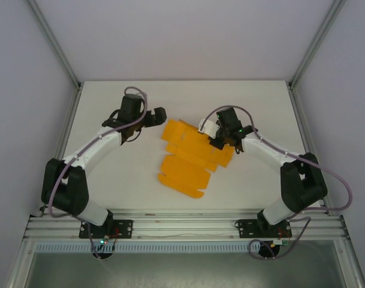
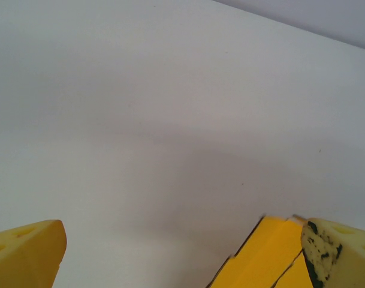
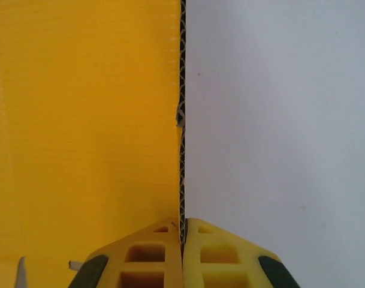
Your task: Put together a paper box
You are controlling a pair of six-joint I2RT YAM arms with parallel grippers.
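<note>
Right wrist view: creased orange-yellow card cut-out (image 3: 86, 120) is pinched at its edge by the right tool (image 3: 183, 231); the left tool (image 2: 182, 255) is held wide open, empty

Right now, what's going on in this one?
Two arms are working on an orange-yellow card sheet that lies in the middle of the table. The right claw is shut on the sheet's right edge, with the card pinched between its fingers. The left claw is open beside the sheet's far-left corner and grips nothing. The sheet is creased and many-flapped but not yet folded into a box.
</note>
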